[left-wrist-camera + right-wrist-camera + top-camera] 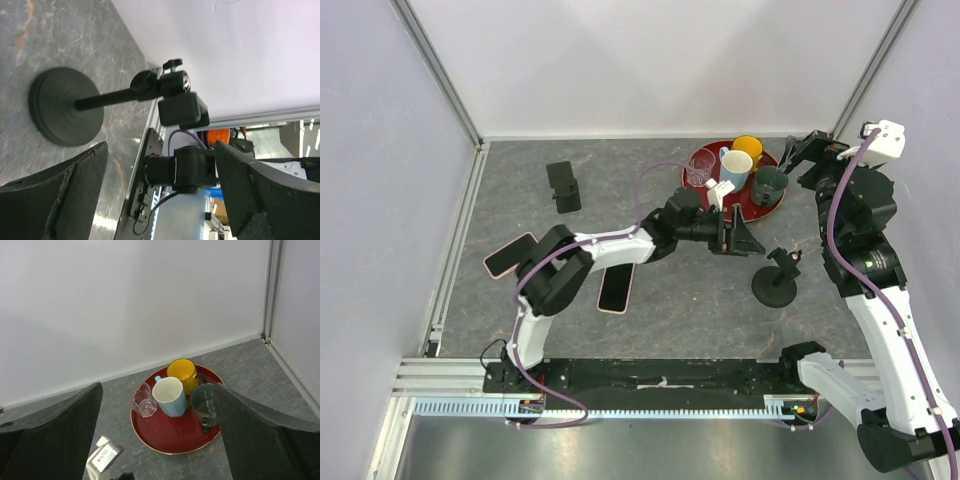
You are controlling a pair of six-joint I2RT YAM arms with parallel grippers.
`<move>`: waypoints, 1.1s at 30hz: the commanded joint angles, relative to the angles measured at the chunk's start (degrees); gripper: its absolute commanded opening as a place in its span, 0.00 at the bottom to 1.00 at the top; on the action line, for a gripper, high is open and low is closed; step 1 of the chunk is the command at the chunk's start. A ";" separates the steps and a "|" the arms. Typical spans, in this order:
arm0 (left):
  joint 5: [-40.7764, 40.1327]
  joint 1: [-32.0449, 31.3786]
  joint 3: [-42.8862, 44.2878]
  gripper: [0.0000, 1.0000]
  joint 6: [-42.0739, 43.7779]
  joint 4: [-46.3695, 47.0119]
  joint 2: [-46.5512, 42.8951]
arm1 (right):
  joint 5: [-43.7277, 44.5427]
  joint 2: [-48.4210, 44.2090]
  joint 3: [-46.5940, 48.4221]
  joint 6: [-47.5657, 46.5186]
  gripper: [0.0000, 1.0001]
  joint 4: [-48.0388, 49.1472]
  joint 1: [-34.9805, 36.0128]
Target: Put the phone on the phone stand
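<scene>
Grey stone-patterned table [670, 330] holds the phone stand [775, 281] near the left hand [740, 237], spread wide, empty

Black stand [775, 282] upright; phone [617, 290] flat, apart

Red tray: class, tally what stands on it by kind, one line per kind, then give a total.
Mugs: 3 (yellow mug, pale blue mug, dark green mug)
Glasses: 1 (clear glass)
Total: 4 on the red tray
</scene>
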 commanded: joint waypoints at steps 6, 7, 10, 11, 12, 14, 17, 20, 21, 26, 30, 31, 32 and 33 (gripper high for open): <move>3.76 -3.23 14.34 0.79 -8.71 8.18 11.64 | 3.52 -0.28 0.07 -2.34 0.98 1.30 1.02; 4.03 -3.66 14.87 0.77 -8.89 8.45 12.35 | 3.61 -0.37 -0.02 -2.42 0.98 1.31 1.11; 3.77 -4.54 15.76 0.73 -8.98 8.27 13.14 | 3.53 -0.28 -0.19 -2.43 0.98 1.39 1.29; 3.59 -4.72 16.02 0.72 -8.98 8.10 13.40 | 3.52 -0.11 -0.20 -2.34 0.98 1.57 1.46; 3.59 -4.90 16.11 0.68 -9.07 8.10 13.76 | 3.44 -0.20 -0.28 -2.42 0.98 1.92 1.38; 3.50 -5.07 16.54 0.64 -9.25 8.10 14.11 | 3.44 -0.11 -0.55 -2.42 0.98 2.18 1.46; 3.15 -5.07 17.07 0.52 -9.42 7.75 14.29 | 3.26 -0.20 -0.63 -2.43 0.98 2.27 1.55; 2.54 -5.07 18.04 0.44 -9.07 6.78 14.20 | 3.08 -0.28 -0.90 -2.60 0.98 2.62 1.73; 2.53 -5.07 18.30 0.37 -8.81 6.61 14.11 | 3.08 -0.28 -0.90 -2.95 0.98 2.71 1.81; 0.70 -4.81 17.17 0.03 -5.83 2.49 11.39 | 4.05 -0.37 -1.60 -4.62 0.98 3.85 3.04; -1.94 -4.02 12.34 0.02 -4.24 0.37 5.51 | 2.13 0.68 -2.39 -5.41 0.98 5.26 3.57; -2.90 -3.84 10.33 0.02 -4.15 -0.07 4.28 | 1.60 1.12 -2.57 -5.41 0.98 5.61 3.66; -3.52 -3.49 9.26 0.02 -4.06 -0.95 1.40 | 0.89 1.47 -2.66 -5.33 0.98 6.31 3.75; -4.05 -2.71 8.03 0.02 -4.06 -0.95 -0.03 | -0.59 1.74 -3.00 -5.33 0.98 6.66 3.75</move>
